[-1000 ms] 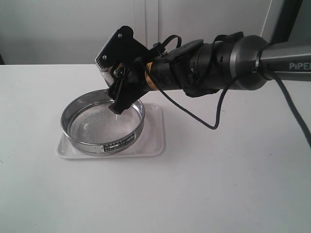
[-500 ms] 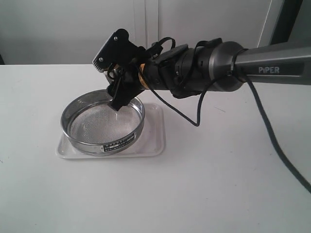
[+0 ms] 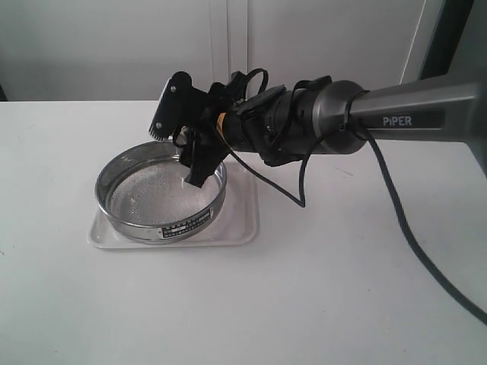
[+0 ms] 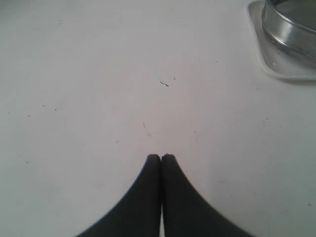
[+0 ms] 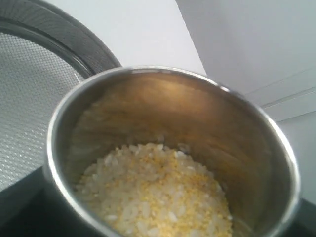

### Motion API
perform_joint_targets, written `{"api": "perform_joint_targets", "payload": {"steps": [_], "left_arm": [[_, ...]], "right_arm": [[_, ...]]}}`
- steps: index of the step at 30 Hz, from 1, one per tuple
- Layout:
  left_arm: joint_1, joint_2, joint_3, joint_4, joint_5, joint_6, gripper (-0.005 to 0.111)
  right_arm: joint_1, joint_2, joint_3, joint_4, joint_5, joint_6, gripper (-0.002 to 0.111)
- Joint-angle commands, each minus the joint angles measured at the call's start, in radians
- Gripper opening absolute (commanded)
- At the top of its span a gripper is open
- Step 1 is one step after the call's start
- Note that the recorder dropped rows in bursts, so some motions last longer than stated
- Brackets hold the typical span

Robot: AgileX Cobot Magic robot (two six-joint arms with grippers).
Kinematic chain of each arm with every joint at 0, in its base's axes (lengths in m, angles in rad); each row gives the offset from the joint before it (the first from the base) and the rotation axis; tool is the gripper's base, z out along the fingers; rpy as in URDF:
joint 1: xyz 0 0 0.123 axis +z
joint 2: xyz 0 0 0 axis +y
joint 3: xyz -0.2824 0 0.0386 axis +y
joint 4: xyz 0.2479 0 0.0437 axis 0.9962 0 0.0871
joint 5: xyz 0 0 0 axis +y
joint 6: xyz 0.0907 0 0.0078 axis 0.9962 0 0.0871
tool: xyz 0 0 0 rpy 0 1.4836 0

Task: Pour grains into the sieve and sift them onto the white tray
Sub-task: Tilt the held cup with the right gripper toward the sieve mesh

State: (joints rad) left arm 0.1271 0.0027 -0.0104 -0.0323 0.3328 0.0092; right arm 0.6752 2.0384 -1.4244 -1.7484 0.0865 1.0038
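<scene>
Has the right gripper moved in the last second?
Yes. The right gripper, holding the steel cup, has dropped lower toward the far rim of the sieve, which stays on the white tray.

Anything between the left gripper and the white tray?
Nothing: left wrist view shows only bare tabletop between the left gripper and the white tray.
</scene>
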Motion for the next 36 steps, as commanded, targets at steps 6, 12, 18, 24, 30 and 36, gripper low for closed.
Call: {"api": "perform_joint_targets", "payload": {"steps": [6, 12, 18, 24, 30, 36], "left_arm": [[0.000, -0.003, 0.010, -0.004, 0.009, -0.009, 0.000], [0.000, -0.003, 0.010, -0.004, 0.009, -0.009, 0.000], [0.000, -0.003, 0.010, -0.004, 0.009, -0.009, 0.000], [0.000, -0.003, 0.010, -0.004, 0.009, -0.009, 0.000], [0.000, -0.003, 0.010, -0.004, 0.009, -0.009, 0.000], [0.000, -0.003, 0.010, -0.004, 0.009, -0.009, 0.000]], "right_arm": [[0.041, -0.003, -0.010, 0.004, 0.087, -0.173, 0.000], [0.043, 0.000, -0.013, 0.004, 0.088, -0.177, 0.000], [0.062, 0.036, -0.062, 0.004, 0.135, -0.221, 0.000], [0.077, 0.081, -0.096, 0.004, 0.172, -0.338, 0.000], [0.081, 0.106, -0.102, 0.004, 0.227, -0.401, 0.000], [0.081, 0.127, -0.102, 0.004, 0.268, -0.434, 0.000]]}}
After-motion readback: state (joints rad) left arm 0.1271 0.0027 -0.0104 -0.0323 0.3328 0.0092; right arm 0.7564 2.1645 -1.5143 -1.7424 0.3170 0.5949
